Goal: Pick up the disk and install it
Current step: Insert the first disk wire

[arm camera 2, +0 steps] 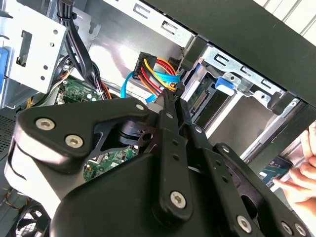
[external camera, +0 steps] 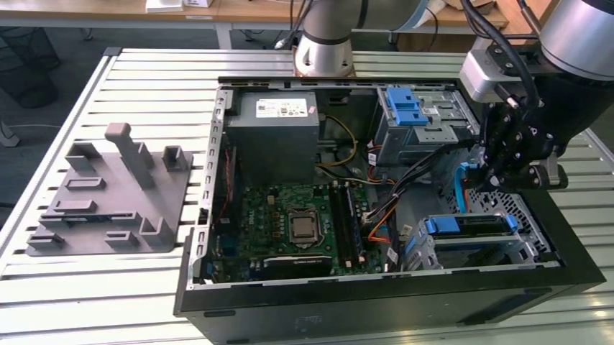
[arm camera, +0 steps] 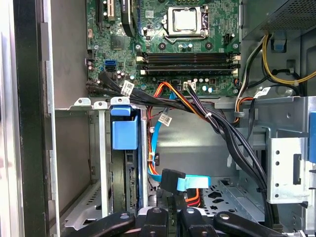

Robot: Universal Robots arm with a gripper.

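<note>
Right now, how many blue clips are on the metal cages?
2. One clip is on the far cage; the other is on the near cage, below the gripper. Others may be hidden.

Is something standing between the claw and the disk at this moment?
Partly. The disk sits in the cage bay under the blue latch. A black plug on a blue cable lies just before the claw, beside that bay.
</note>
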